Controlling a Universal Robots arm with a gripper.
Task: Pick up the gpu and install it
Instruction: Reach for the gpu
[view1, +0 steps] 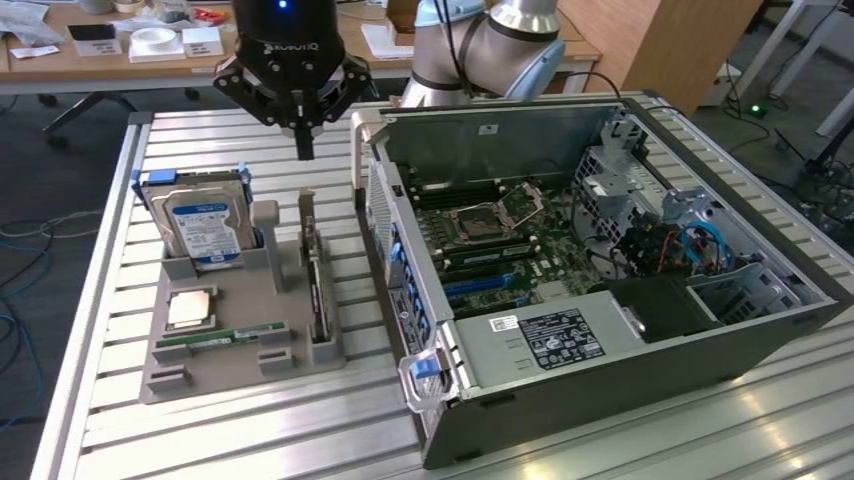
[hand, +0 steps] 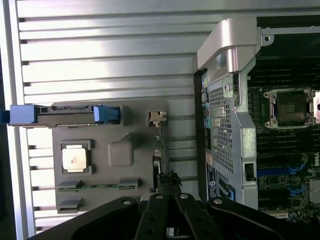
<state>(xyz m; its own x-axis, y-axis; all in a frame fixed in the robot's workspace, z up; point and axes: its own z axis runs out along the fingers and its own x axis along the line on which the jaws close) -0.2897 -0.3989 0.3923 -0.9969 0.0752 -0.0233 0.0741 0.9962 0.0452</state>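
The gpu (view1: 316, 285) is a thin dark card standing on edge in the grey holder tray (view1: 220, 370), along the side nearest the computer case. The wrist view sees the gpu (hand: 157, 150) edge-on as a narrow strip. My black gripper (view1: 304, 150) hangs in the air above the far end of the tray, well clear of the card. Its fingers are shut together and hold nothing. In the wrist view the gripper (hand: 170, 177) lines up over one end of the card. The open computer case (view1: 787, 320) lies on the exterior view's right, its motherboard (view1: 501, 250) exposed.
The tray also carries a silver hard drive (view1: 200, 225) with a blue label, a CPU chip (view1: 191, 308) and a green RAM stick (view1: 220, 338). The case's wall (view1: 387, 230) stands close beside the gpu. Everything rests on a slatted metal table (view1: 240, 440). A desk with clutter (view1: 160, 45) is behind.
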